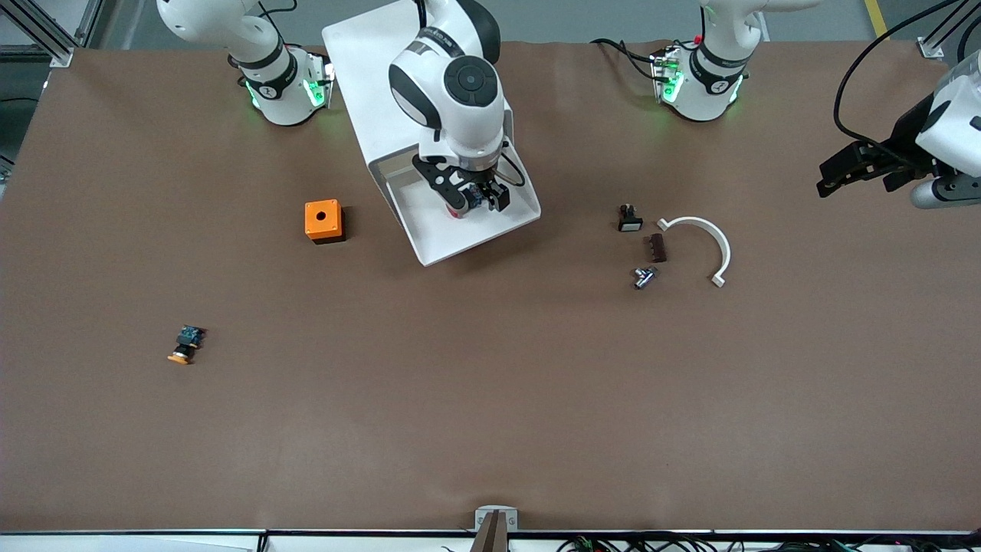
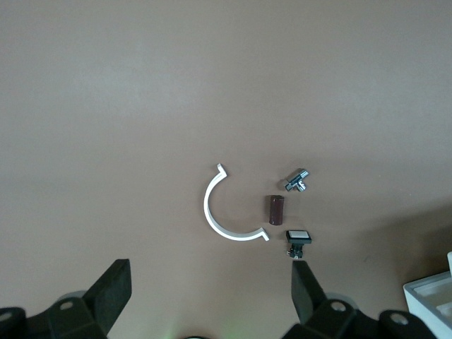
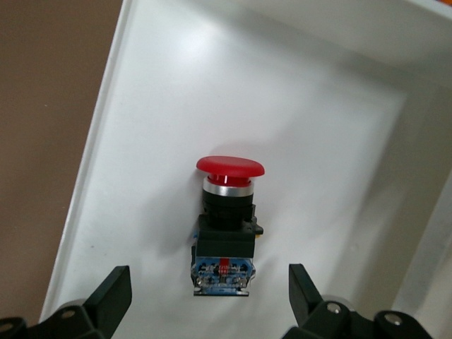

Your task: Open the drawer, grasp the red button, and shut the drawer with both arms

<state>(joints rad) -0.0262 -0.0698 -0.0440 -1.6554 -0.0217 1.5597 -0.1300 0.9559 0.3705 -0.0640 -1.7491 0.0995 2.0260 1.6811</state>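
Front view, lower left: an orange-capped button (image 1: pixel 185 344) lies alone on the table (image 1: pixel 490 414). Upper left of centre: an orange cube (image 1: pixel 323 221) with a hole in its top stands beside the drawer (image 1: pixel 441 245). Upper centre: the drawer is pulled out of the cabinet (image 1: pixel 368 69) toward the front camera, and the right gripper (image 1: pixel 477 198) hangs low over its tray. The right wrist view shows that gripper's fingers (image 3: pixel 106 300) spread apart, one on each side of the button (image 3: pixel 224 224), with a gap on both sides and nothing clamped. The button lies on its side on the drawer floor, its red cap pointing away from the gripper and its blue end between the fingers. Right of centre in the front view: a small black switch (image 1: pixel 630 219), a brown block (image 1: pixel 657 248), a metal fitting (image 1: pixel 643 277) and a white curved clip (image 1: pixel 703 244) lie close together, apart from one another. Upper right edge: the left gripper (image 1: pixel 839 175) waits in the air over the table at the left arm's end; the left wrist view shows its fingers (image 2: pixel 113 293) wide apart and empty.
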